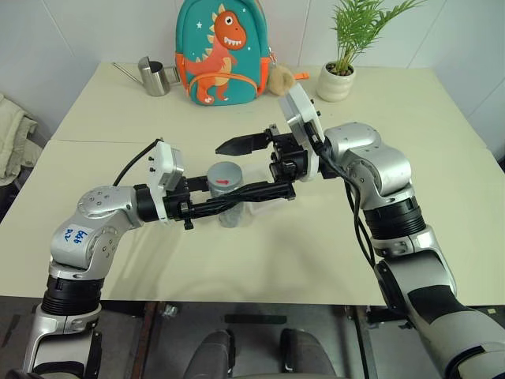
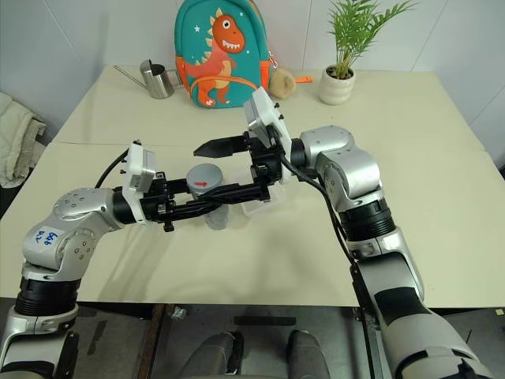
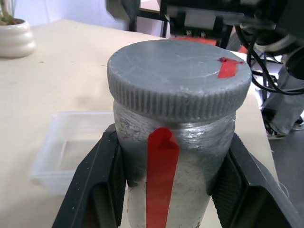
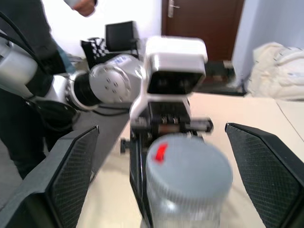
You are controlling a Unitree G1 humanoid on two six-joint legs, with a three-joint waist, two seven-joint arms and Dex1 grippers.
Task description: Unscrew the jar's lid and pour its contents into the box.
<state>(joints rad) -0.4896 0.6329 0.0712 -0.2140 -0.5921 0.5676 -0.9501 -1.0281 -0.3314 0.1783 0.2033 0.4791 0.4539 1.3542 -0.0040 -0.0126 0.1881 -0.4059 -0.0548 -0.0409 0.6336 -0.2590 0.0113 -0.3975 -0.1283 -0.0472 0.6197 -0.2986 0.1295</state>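
Observation:
The jar (image 1: pixel 229 212) is held a little above the table, upright, with my left gripper (image 3: pixel 173 190) shut on its silvery body just under the lid (image 1: pixel 225 174). The grey ribbed lid (image 3: pixel 178 71) sits on the jar and carries a red tape mark. My right gripper (image 1: pixel 234 170) reaches in from the right at lid height. It is open, with its fingers (image 4: pixel 71 175) wide on either side of the lid and not touching it. The clear box (image 3: pixel 47 166) lies on the table just to the right of the jar. The contents are hidden inside the jar.
At the table's far edge stand a dinosaur backpack (image 1: pixel 221 51), a steel watering can (image 1: pixel 154 76), a plush toy (image 1: pixel 280 79) and a potted plant (image 1: pixel 338 79). A person (image 4: pixel 28 47) stands off the table's left side.

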